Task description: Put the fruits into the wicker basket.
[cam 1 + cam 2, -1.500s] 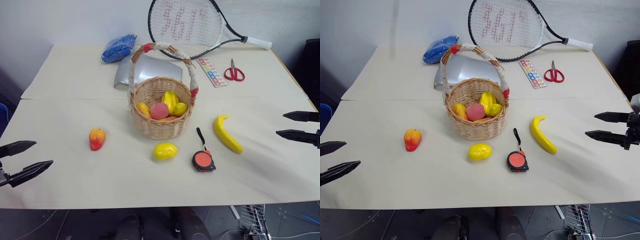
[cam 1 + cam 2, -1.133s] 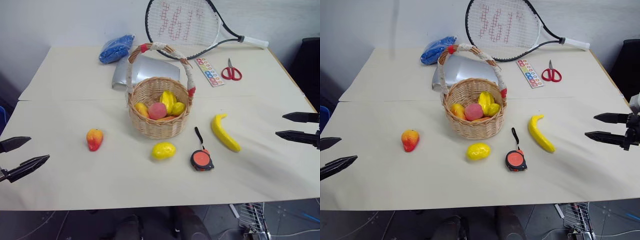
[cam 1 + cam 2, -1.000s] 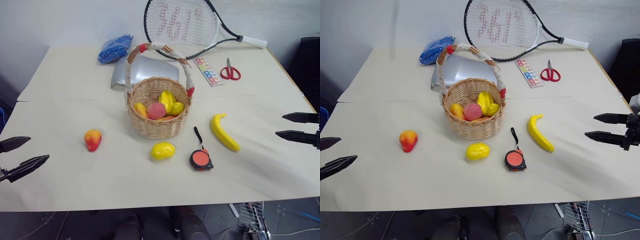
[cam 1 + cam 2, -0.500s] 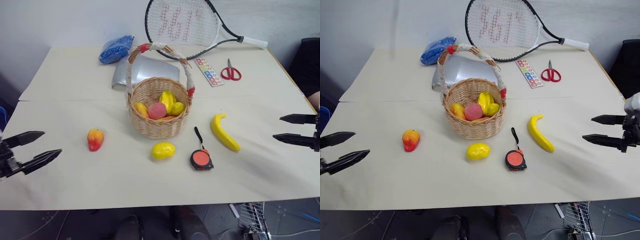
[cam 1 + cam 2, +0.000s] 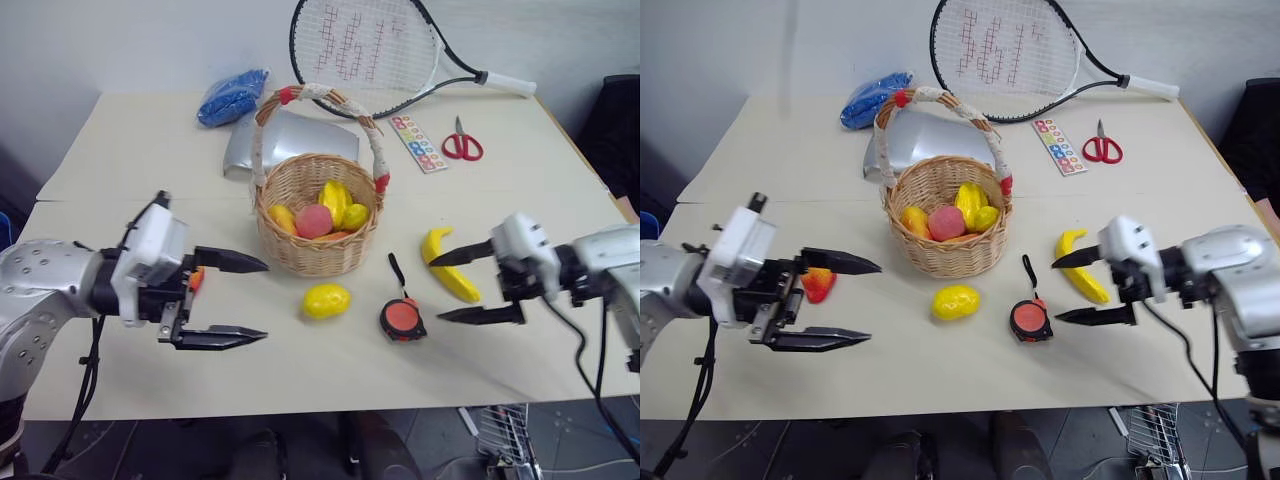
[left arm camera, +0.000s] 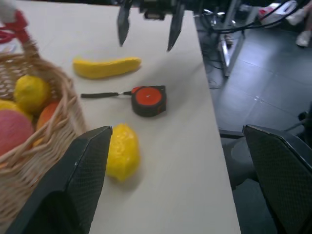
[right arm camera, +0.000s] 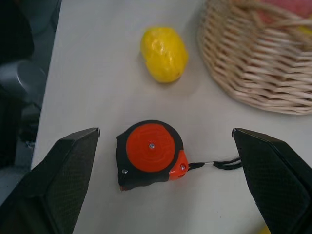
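Basket (image 5: 318, 225): you see it standing upright on the table (image 5: 120, 160), its arched handle over the bowl; every place below is given from it.
Fruit inside: you can count a pink piece (image 5: 317, 221), a tall yellow piece (image 5: 337, 201), a small yellow one (image 5: 356, 216) and an orange-yellow one (image 5: 283, 218), all lying within the rim.
Lemon (image 5: 327, 300): on the table just in front of the basket, apart from its wall.
Banana (image 5: 447, 272): on the table to the right of the basket, partly hidden behind a finger of your right end effector, with no contact visible.
Mango (image 5: 818, 284): on the table to the left of the basket, partly hidden behind your left end effector.
Tape measure (image 5: 404, 318): in front and to the right of the basket, between lemon and banana, its cord trailing toward the basket.
Left end effector (image 5: 245, 300): left of the basket, pointing toward the lemon; fingers spread wide apart, nothing between them.
Right end effector (image 5: 448, 286): right of the basket, pointing toward it; fingers spread wide apart, gripping nothing.
Behind the basket: racket (image 5: 370, 50), scissors (image 5: 463, 145), blue bag (image 5: 232, 97), grey sheet (image 5: 290, 140) and a strip of coloured dots (image 5: 421, 143).
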You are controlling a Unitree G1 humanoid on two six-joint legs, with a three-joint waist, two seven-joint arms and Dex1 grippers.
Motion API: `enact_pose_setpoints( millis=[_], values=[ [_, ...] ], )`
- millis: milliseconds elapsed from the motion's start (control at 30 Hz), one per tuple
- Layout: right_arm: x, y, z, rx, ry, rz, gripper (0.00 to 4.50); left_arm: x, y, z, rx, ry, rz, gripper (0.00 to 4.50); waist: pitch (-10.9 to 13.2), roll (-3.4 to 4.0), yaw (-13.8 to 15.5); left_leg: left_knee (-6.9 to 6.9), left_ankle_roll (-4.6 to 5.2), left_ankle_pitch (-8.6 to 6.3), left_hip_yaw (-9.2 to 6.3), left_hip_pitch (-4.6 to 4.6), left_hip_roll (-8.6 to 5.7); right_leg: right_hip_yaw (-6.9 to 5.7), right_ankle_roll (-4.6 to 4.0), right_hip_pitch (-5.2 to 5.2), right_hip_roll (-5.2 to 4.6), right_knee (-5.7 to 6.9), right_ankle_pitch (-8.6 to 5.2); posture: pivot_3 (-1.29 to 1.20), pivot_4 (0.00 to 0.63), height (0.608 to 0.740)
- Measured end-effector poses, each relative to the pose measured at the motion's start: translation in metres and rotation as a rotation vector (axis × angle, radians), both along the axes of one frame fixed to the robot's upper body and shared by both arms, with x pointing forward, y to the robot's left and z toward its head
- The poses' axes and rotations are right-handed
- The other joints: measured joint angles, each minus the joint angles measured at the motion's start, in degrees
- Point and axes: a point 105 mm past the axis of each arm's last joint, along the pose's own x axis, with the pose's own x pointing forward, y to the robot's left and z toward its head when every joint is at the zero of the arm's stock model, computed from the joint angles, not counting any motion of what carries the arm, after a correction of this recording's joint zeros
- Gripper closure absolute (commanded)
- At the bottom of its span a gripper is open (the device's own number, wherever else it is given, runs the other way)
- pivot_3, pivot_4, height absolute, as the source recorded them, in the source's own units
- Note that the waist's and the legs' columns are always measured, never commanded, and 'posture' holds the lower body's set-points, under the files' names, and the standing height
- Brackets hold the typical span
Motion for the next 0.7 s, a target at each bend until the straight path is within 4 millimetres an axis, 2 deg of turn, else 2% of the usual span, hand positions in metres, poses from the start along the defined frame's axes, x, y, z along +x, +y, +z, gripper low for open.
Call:
enact_pose_setpoints(
  millis=[100,233,333,400,467,567,700],
  values=[
    [0.002,0.012,-0.021,-0.039,-0.011,0.049,0.02,0.001,-0.01,0.004,0.005,-0.016,-0.052,0.0,0.0,0.0,0.1,0.23,0.03,-0.01,0.0,-0.06,0.0,0.02,0.05,0.01,0.02,0.05,-0.03,0.0,0.15,0.74],
    [0.007,0.01,-0.051,-0.143,-0.035,0.075,0.02,0.007,-0.016,0.006,-0.012,-0.016,-0.068,0.0,0.0,-0.04,0.2,0.55,0.16,-0.08,0.03,-0.09,-0.03,0.05,0.08,0.03,-0.01,0.21,-0.04,0.0,0.15,0.74],
    [0.015,0.011,-0.07,-0.166,-0.053,0.06,0.02,0.008,-0.022,-0.002,0.016,-0.009,-0.097,0.0,0.1,-0.19,0.1,0.62,0.14,-0.07,0.04,-0.01,-0.03,0.07,0.08,0.1,0.02,0.3,-0.05,0.0,0.15,0.74],
    [0.019,0.015,-0.07,-0.154,-0.079,0.069,0.02,0.011,-0.023,-0.008,0.037,-0.004,-0.103,0.0,0.1,-0.23,-0.2,0.61,0.09,-0.04,0.06,0.06,0.01,0.11,0.08,0.12,0.07,0.36,-0.05,0.0,0.15,0.74],
    [0.021,0.017,-0.069,-0.154,-0.092,0.075,0.39,0.014,-0.024,-0.01,0.04,-0.001,-0.103,0.0,0.0,-0.31,-0.3,0.61,0.04,-0.01,0.05,0.09,0.04,0.1,0.06,0.12,0.09,0.41,-0.05,0.0,0.15,0.74],
    [0.018,0.016,-0.071,-0.158,-0.081,0.083,1.03,0.018,-0.027,-0.003,0.01,-0.025,-0.11,0.0,0.0,-0.43,0.0,0.65,0.03,0.0,-0.02,0.09,0.05,0.07,0.06,0.17,0.08,0.43,-0.05,0.0,0.15,0.74],
    [0.012,0.013,-0.072,-0.122,-0.04,0.045,1.03,0.021,-0.028,-0.003,0.007,-0.032,-0.113,0.0,0.0,-0.44,0.2,0.61,0.04,-0.01,-0.05,0.05,0.04,0.06,0.06,0.14,0.06,0.43,-0.07,0.0,0.15,0.74]
  ],
)
